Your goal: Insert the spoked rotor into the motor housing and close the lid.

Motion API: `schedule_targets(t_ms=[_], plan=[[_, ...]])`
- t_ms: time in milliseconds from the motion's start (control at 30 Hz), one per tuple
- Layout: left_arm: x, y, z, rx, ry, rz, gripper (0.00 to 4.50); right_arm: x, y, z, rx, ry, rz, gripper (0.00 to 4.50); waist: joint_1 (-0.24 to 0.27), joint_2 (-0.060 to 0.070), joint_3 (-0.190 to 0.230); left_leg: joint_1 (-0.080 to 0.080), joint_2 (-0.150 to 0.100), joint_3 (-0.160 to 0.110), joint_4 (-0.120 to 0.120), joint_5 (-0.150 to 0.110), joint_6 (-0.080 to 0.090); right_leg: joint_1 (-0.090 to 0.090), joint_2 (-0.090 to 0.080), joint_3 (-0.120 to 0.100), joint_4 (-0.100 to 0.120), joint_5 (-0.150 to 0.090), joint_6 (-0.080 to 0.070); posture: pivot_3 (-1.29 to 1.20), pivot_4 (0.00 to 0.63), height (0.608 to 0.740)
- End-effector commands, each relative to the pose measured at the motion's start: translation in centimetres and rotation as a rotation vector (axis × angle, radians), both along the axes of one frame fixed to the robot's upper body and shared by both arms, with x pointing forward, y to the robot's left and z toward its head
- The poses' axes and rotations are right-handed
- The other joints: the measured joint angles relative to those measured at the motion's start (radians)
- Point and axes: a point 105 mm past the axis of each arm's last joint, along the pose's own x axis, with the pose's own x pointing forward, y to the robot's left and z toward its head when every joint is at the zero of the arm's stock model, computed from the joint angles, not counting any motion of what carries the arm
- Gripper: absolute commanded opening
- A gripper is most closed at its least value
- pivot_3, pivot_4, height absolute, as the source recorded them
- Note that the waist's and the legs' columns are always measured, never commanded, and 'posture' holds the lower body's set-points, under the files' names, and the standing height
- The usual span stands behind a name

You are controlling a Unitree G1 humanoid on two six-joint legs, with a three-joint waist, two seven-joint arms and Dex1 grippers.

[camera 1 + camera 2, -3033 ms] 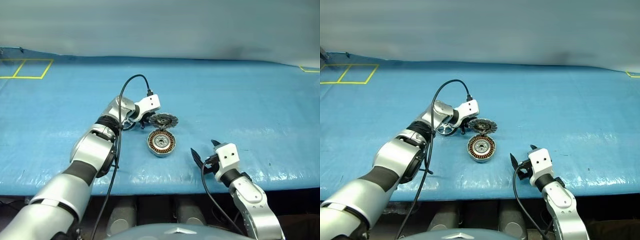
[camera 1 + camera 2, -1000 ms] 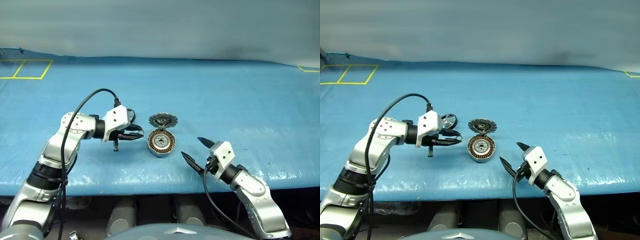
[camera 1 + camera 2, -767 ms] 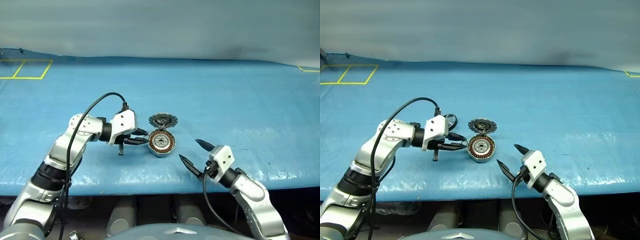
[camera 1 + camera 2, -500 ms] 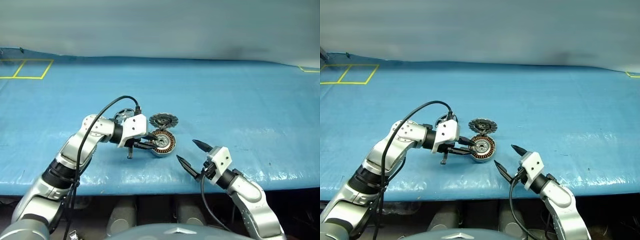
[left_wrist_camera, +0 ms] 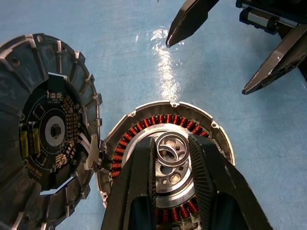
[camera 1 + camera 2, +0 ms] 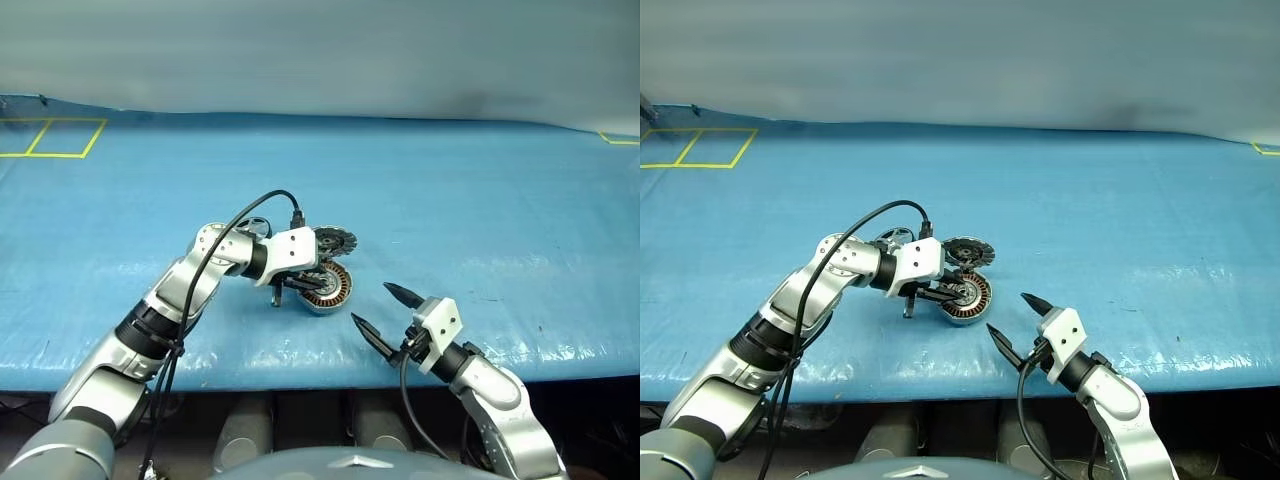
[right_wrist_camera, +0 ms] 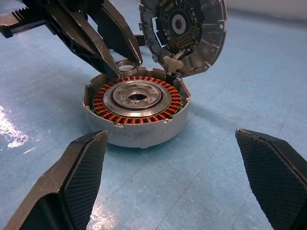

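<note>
The motor housing (image 6: 325, 286) sits open on the blue table, its copper windings (image 7: 103, 96) showing. Its lid (image 6: 330, 240) stands tilted up behind it on the hinge, with the dark inner face (image 5: 43, 129) showing. My left gripper (image 6: 948, 293) reaches in from the left and is shut on a small thin ring (image 5: 172, 149). It holds the ring just above the housing, near the lid side (image 7: 125, 64). The spoked rotor (image 6: 894, 238) lies behind my left forearm, partly hidden. My right gripper (image 6: 370, 303) stands open and empty, in front and to the right of the housing.
The blue table cover (image 6: 480, 210) spreads wide to the right and behind. Yellow tape squares (image 6: 50, 137) mark the far left corner. The table's front edge (image 6: 300, 375) runs close below my right gripper. A black cable (image 6: 255, 205) loops over my left wrist.
My left gripper has moved right with the thin ring, from beside the housing to above it. The right gripper has stayed open and moved and turned a little.
</note>
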Motion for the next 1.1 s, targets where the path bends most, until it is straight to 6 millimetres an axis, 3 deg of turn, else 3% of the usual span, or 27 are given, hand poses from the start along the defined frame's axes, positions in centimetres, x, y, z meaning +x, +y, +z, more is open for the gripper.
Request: schedule_targets(t_ms=[33, 333, 1100], plan=[[0.2, -0.6, 0.6, 0.009, -0.042, -0.036, 0.74, 0.1, 0.2, 0.9, 0.014, -0.045, 0.0, 4.5, 0.001, 0.0, 0.0, 0.0, 0.0, 0.0, 0.0, 0.0, 0.0, 0.0, 0.0, 0.0, 0.0, 0.0, 0.0, 0.0, 0.15, 0.74], [0.9, -0.8, -0.4, 0.058, -0.066, -0.051, 0.74, 0.2, 0.4, 0.9, 0.016, -0.046, -0.005, 4.5, 0.001, 0.0, 0.0, 0.0, 0.0, 0.0, 0.0, 0.0, 0.0, 0.0, 0.0, 0.0, 0.0, 0.0, 0.0, 0.0, 0.15, 0.74], [1.2, -1.3, -0.7, 0.077, -0.063, -0.079, 0.74, 0.4, 0.3, 0.8, -0.003, -0.045, -0.017, 4.5, 0.001, 0.0, 0.0, 0.0, 0.0, 0.0, 0.0, 0.0, 0.0, 0.0, 0.0, 0.0, 0.0, 0.0, 0.0, 0.0, 0.15, 0.74]])
